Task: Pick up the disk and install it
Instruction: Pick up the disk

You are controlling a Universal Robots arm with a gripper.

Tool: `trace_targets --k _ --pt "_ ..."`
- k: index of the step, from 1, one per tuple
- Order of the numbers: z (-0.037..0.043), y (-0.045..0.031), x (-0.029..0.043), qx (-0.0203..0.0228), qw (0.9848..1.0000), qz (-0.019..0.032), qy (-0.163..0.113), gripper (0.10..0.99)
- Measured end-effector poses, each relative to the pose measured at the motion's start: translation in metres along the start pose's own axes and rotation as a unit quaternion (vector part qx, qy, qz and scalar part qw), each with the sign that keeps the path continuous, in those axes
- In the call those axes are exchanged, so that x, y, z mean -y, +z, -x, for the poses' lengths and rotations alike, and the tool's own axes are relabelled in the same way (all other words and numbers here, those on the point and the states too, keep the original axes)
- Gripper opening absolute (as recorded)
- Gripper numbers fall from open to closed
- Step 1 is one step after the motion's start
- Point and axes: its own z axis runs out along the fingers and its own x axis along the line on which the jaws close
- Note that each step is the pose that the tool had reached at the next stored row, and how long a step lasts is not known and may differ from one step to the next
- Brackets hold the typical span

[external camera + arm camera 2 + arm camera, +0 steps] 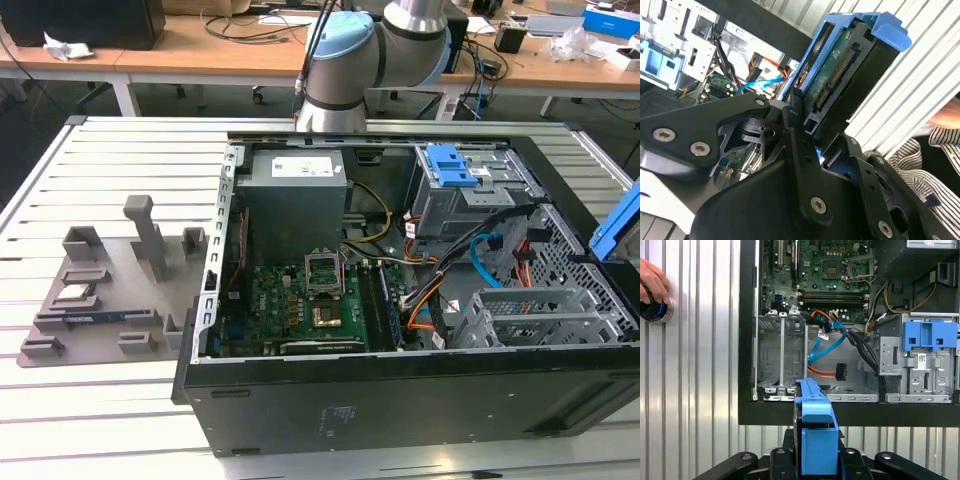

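1 black gripper (820,127) squeezing 1 blue-framed disk (850,60), second wrist view showing its green board (830,75), first wrist view showing 1 hand (651,280)

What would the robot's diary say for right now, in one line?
pincer: shut on the disk | disk: held outside the computer case | install: not yet done
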Motion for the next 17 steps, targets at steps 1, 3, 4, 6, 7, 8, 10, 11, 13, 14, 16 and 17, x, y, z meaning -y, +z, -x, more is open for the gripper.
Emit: trace_targets --k 1,3,4,6,7,8,10,11,13,14,16,17 --pt "-0.0001 0.0 0.0058 -0.0001 1.0 0.0 0.0 0.365" --pt "-0.0001 0.0 0.0098 -0.0002 1.0 0.0 0.0 0.365" --pt "-0.0002 0.0 0.012 -0.0002 1.0 0.0 0.0 0.365" --pt "-0.0002 0.0 0.0155 -0.0004 1.0 0.0 0.0 0.365" --pt "-0.0002 0.0 0.0172 -0.0004 1.0 0.0 0.0 0.365" --pt "-0.0003 -0.0001 0.0202 -0.0005 1.0 0.0 0.0 0.365" --pt "-0.0003 -0.0001 0.0223 -0.0005 1.0 0.0 0.0 0.365" --pt "-0.0003 -0.0001 0.0223 -0.0005 1.0 0.0 0.0 0.365" --pt "-0.0003 -0.0001 0.0223 -0.0005 1.0 0.0 0.0 0.365" --pt "-0.0003 -0.0001 0.0223 -0.0005 1.0 0.0 0.0 0.365" --pt "-0.0003 -0.0001 0.0181 -0.0006 1.0 0.0 0.0 0.365" --pt "-0.0002 -0.0001 0.0159 -0.0005 1.0 0.0 0.0 0.365"
